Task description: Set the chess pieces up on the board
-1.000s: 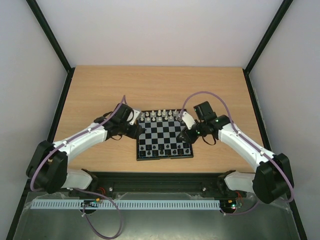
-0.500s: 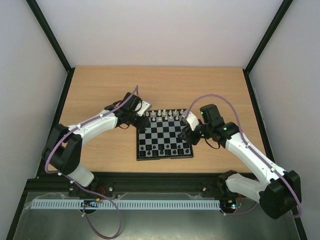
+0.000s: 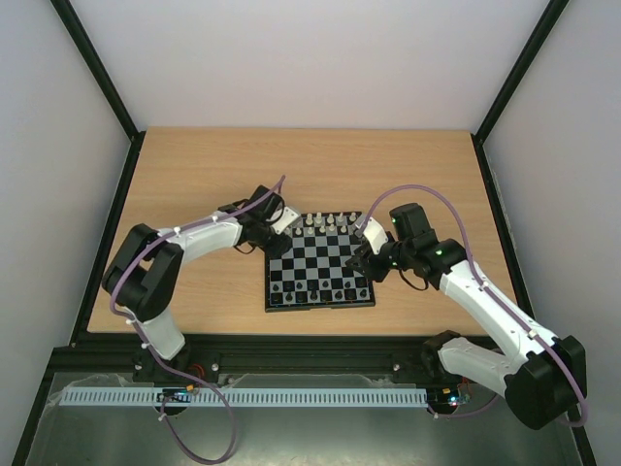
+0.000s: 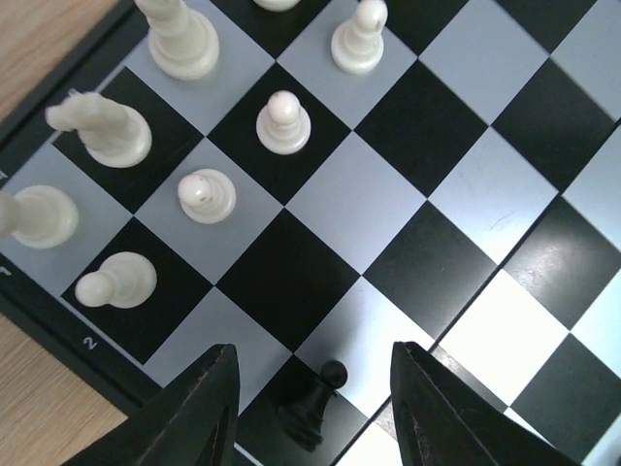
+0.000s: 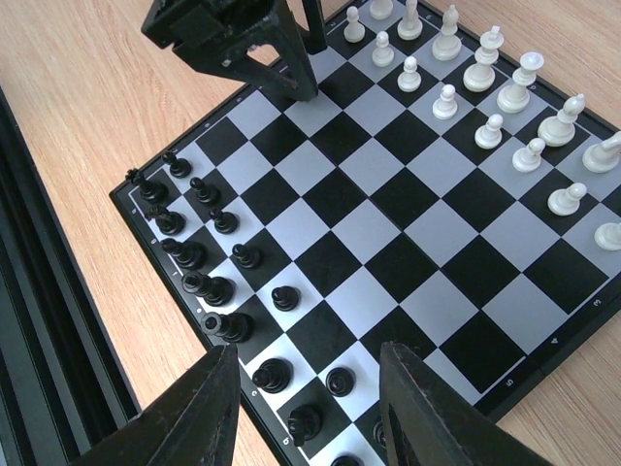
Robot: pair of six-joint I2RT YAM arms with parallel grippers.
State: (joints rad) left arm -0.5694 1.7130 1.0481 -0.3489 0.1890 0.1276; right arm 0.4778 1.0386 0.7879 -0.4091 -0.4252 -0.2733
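Writing: digit "2" (image 4: 90,342) on the border of the board (image 4: 361,208), outboard of the left finger (image 4: 199,413). On the right wrist view, "5" (image 5: 511,382), "4" and "3" run along the border to the right of the jaws.

Left gripper (image 4: 310,357): jaws wide apart, gripping nothing. One black pawn (image 4: 312,406) lies on its side between them, apart from both fingers. White pieces (image 4: 283,123) stand ahead of the jaws and to their left, in two rows by the board's corner.

Right gripper (image 5: 309,354): jaws spread, nothing held. Black pieces (image 5: 215,288) stand in two rows along the board edge, left of the jaws and between them.

Room: open squares ahead of the right jaws across mid-board. The wood table (image 5: 87,116) lies beyond the border to their left.
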